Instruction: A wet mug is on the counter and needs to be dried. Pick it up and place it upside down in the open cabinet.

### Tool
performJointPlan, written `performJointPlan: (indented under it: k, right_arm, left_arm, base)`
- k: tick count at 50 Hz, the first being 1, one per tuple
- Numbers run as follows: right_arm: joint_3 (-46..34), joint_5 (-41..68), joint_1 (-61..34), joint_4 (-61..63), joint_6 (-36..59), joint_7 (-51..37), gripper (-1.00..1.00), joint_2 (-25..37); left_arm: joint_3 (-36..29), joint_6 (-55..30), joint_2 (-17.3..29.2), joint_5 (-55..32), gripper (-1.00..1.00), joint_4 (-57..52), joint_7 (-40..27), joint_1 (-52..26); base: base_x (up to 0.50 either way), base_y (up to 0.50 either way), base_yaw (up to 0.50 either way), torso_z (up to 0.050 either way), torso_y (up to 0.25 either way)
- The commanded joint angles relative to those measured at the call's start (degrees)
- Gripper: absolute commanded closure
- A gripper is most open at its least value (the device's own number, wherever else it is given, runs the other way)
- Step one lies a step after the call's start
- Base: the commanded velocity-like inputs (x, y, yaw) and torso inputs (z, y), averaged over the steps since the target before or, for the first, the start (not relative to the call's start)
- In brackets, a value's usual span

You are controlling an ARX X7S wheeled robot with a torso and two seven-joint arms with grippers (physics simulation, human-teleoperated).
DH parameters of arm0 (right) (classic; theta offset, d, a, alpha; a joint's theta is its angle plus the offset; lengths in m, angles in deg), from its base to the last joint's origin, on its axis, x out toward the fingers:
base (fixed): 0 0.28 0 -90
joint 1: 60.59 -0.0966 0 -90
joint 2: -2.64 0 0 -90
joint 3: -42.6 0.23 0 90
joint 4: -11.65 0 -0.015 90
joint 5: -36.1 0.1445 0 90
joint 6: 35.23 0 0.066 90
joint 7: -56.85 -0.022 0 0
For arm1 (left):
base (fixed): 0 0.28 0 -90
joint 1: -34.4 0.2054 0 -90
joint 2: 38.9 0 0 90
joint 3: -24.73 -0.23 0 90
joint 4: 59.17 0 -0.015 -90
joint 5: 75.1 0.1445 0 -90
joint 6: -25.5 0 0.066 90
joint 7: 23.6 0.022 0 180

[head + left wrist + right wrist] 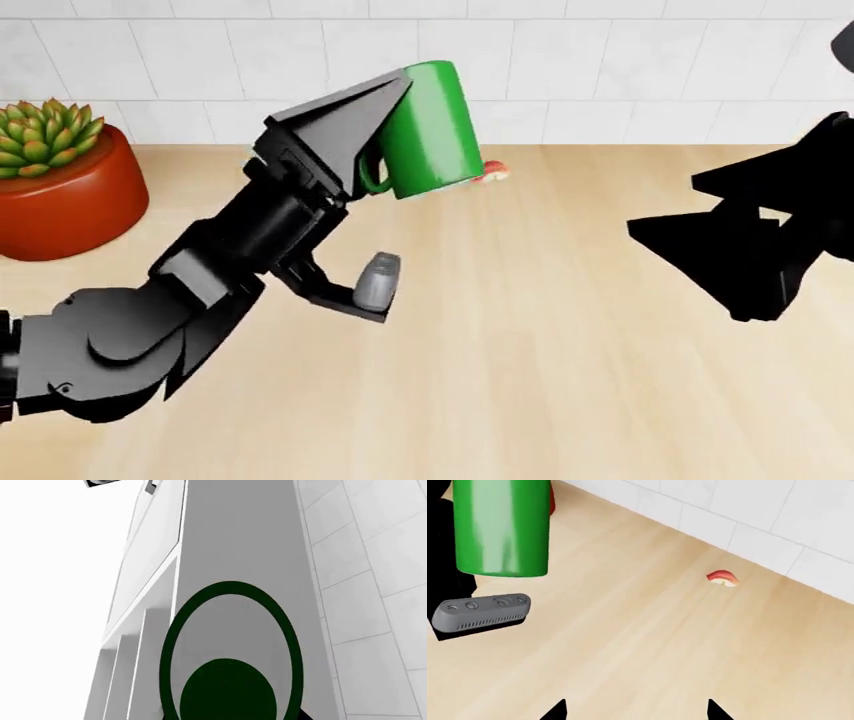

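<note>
1. Left wrist view: the mug filled the lower middle of the picture, seen from its mouth as a dark green ring around a dark round base. Behind it rose a pale grey cabinet beside a white tiled wall. The end effector itself could not be made out here.

2. Head view: the left end effector was clamped on the green mug, holding it in the air above the counter, tilted, with its handle facing the arm. A red-orange pot with a succulent stood at the far left of the counter. A small red-and-pale item lay on the counter just behind the mug. The right end effector hung as a black shape at the right, well apart from the mug; whether it was open or closed could not be told.

3. Right wrist view: the mug hung clear above the beige counter, with a grey camera module below it. The red-and-pale item lay near the tiled wall. Two dark fingertips of the right end effector stood apart, holding nothing.
</note>
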Motion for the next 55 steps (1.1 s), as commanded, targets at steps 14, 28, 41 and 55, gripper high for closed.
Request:
performJointPlan:
  k: [14, 28, 41, 55]
  right_arm:
    - [-4.86, -1.31, -2.88, -0.85, -1.78, 5.32, -1.00, -0.59]
    - [-7.16, 3.72, -3.63, -7.26, -5.06, 4.05, -1.00, -2.43]
    - [-9.17, 4.99, -3.59, -10.06, -6.40, 2.57, -1.00, -4.22]
    - [-8.79, 5.94, -2.11, -5.77, -6.81, 4.18, -1.00, -3.47]
  left_arm:
    - [-3.54, -0.72, -1.61, 9.06, 1.00, 3.78, -4.59, -0.02]
    - [-3.08, -2.48, -2.42, 12.34, 1.00, 5.30, -7.57, 0.83]
    - [-2.22, -3.41, -3.58, 14.88, 1.00, 7.49, -11.29, 2.00]
    - [-0.31, -2.25, -5.31, 13.83, 1.00, 11.38, -12.87, 2.62]
  base:
    - [0.00, 0.00, 0.00, 0.000, 0.000]
    - [0.00, 0.00, 0.00, 0.000, 0.000]
    - [0.00, 0.00, 0.00, 0.000, 0.000]
    - [0.00, 0.00, 0.00, 0.000, 0.001]
